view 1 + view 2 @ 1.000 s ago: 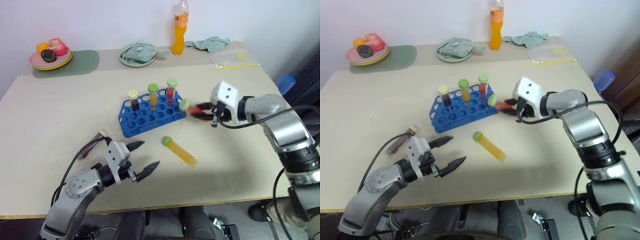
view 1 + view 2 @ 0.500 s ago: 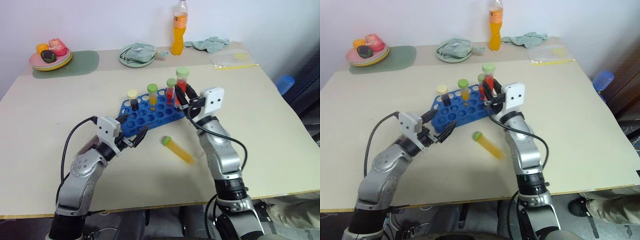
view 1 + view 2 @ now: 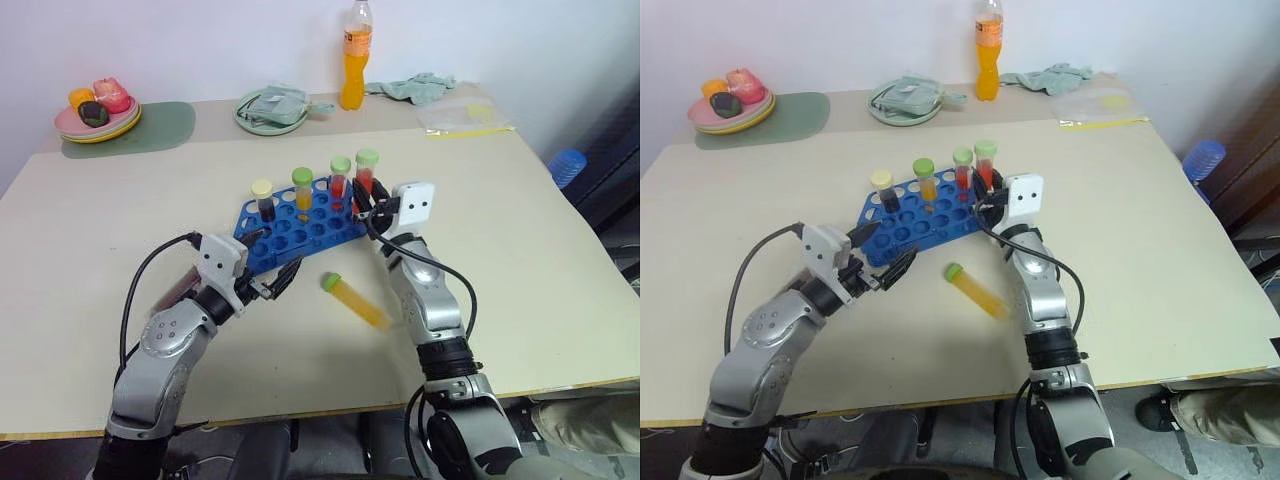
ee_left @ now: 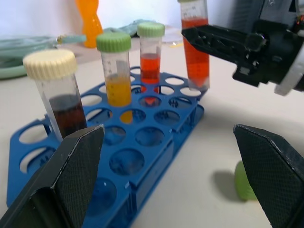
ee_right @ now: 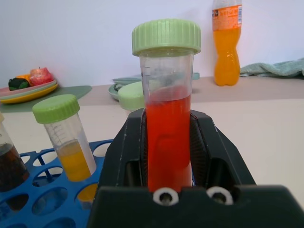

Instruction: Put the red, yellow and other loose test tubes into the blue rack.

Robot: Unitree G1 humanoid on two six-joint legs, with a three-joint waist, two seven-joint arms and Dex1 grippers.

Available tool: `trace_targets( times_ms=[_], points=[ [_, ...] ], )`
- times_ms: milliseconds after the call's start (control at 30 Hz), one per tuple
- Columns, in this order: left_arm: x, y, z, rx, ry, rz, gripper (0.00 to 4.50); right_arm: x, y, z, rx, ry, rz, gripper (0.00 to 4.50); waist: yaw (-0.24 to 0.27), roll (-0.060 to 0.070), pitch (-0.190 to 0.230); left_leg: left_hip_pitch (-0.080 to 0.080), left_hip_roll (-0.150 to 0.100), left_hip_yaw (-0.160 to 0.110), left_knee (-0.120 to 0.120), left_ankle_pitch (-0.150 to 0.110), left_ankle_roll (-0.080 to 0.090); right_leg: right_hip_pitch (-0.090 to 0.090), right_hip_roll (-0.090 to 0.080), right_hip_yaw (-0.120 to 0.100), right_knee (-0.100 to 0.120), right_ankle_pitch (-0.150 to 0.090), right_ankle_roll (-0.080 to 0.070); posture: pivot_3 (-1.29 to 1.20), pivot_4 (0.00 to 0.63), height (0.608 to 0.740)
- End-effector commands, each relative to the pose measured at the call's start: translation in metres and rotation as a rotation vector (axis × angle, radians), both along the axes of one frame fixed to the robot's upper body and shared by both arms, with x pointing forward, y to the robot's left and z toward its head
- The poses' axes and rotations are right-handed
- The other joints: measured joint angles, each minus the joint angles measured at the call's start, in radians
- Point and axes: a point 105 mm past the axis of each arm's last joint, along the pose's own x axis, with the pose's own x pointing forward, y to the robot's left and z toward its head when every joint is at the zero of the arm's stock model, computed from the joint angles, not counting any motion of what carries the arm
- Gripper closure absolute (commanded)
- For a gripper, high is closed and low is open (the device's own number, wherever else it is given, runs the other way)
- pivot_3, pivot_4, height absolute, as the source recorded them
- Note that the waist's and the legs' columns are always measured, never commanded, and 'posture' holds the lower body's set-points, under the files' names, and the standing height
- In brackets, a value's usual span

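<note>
You have the bright blue plastic rack (image 3: 300, 230) at the middle of the beige surface (image 3: 520, 250), with three capped tubes standing in its far row. Your right hand (image 3: 362, 200) is at the rack's right end, clamped on a green-capped tube of red liquid (image 3: 366, 172) held upright over a corner hole. Your left hand (image 3: 268, 265) sits spread wide at the rack's near left edge. A green-capped tube of yellow liquid (image 3: 356, 300) lies loose just in front of the rack, between your two arms.
</note>
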Motion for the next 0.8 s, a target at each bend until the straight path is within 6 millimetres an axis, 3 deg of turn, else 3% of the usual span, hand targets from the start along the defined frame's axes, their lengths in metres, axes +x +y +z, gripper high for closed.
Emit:
trace_targets(
  times_ms=[33,600,800],
  points=[
    [-0.003,0.002,0.007,-0.007,-0.038,-0.002,0.00,0.001,0.009,0.013,0.009,-0.052,0.019,3.79,0.000,0.000,0.000,0.000,0.000,0.000,0.000,0.000,0.000,0.000,0.000,0.000,0.000,0.000,0.000,0.00,0.150,0.740],
    [-0.004,0.006,-0.008,-0.008,-0.029,-0.005,0.00,0.005,0.015,0.002,-0.009,-0.057,0.025,3.79,-0.001,0.000,0.000,0.001,0.000,0.000,0.000,0.000,0.000,0.000,0.000,0.000,0.000,0.000,0.000,0.00,0.150,0.740],
    [-0.005,0.006,-0.007,-0.010,-0.032,-0.005,0.00,-0.002,0.016,0.010,0.007,-0.096,0.058,0.87,-0.001,0.000,0.000,0.001,0.000,0.000,0.000,0.000,0.000,0.000,0.000,0.000,0.000,0.000,0.000,0.00,0.150,0.740]
  ],
)
